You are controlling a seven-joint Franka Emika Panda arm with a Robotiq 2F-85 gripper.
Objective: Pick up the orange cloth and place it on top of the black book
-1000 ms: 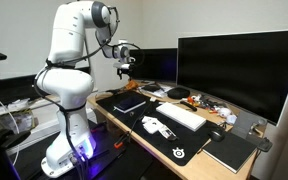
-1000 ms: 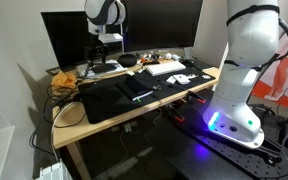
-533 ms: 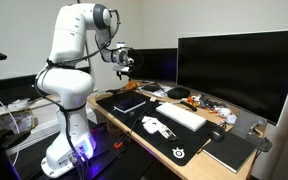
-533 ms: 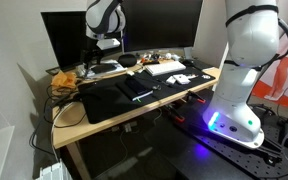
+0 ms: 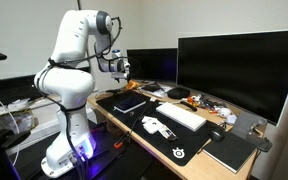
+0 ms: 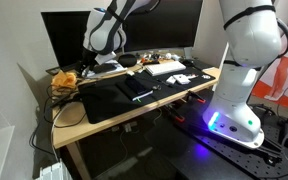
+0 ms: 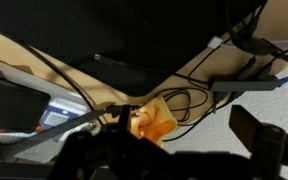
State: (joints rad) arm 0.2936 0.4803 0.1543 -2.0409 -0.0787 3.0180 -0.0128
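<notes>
The orange cloth (image 6: pixel 64 80) lies crumpled among dark cables at the end of the wooden desk, beside the smaller monitor. It also shows in the wrist view (image 7: pixel 154 120), just ahead of the jaws. My gripper (image 6: pixel 96 60) hangs in the air above that end of the desk, near the cloth and apart from it. Its fingers (image 7: pixel 169 150) are spread and hold nothing. The gripper also shows in an exterior view (image 5: pixel 119 68). A black book (image 5: pixel 130 101) lies flat on the black desk mat (image 6: pixel 109 100), towards the middle of the desk.
A large monitor (image 5: pixel 239 70) and a smaller one (image 6: pixel 64 35) stand along the back edge. A white keyboard (image 5: pixel 181 116), white small items (image 5: pixel 156 126), a second black notebook (image 5: pixel 229 152) and clutter lie on the desk. Cables (image 7: pixel 184 100) run around the cloth.
My gripper has moved along the desk towards the end where the orange cloth lies and has dropped a little. Nothing on the desk has moved.
</notes>
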